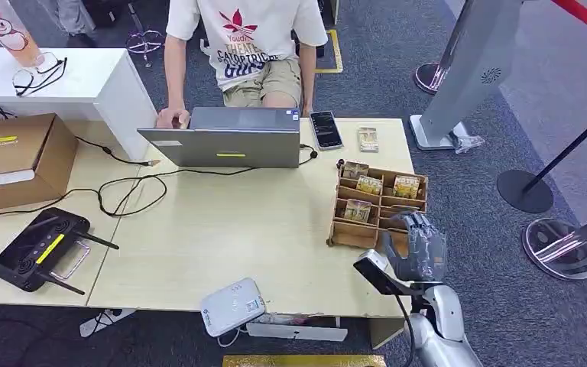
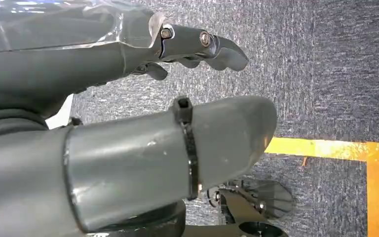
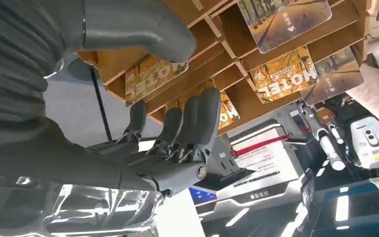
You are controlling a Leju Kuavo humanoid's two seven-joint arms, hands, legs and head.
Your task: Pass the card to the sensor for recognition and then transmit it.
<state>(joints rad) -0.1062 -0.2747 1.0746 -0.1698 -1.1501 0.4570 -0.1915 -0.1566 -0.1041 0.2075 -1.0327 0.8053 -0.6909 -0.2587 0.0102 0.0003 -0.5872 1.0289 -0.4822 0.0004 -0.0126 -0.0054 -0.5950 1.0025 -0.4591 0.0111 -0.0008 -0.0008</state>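
Grey carpet lies under a pale wooden surface (image 1: 237,229), where a person (image 1: 248,46) sits at twelve o'clock behind an open laptop (image 1: 225,138). At about three o'clock on the surface stands a wooden rack (image 1: 378,205) divided into small compartments. Several of them hold cards (image 1: 369,184) printed in yellow and brown (the right wrist view shows the word MOTEL on them); the compartments nearest the robot look empty, as far as I can tell. One more card (image 1: 368,138) lies flat on the surface at one o'clock, beside a phone (image 1: 325,129).

The right hand (image 1: 416,245) hovers at the near edge of the rack, at four o'clock. Its fingers (image 3: 177,126) are apart and only lightly curved, and it has hold of nothing. The left hand (image 2: 143,123) is seen over the carpet in its wrist view, with thumb and fingers separated and nothing between them.

I judge a card to be thin, light, stiff and rather smooth, so it can slip from a pinch. Because each one leans upright in its compartment, the free upper edge is the best place to take it, between thumb and fingers, lifting straight so it does not catch the wooden walls.

A white box-shaped device (image 1: 233,306), probably the sensor, sits at six o'clock on the near edge.
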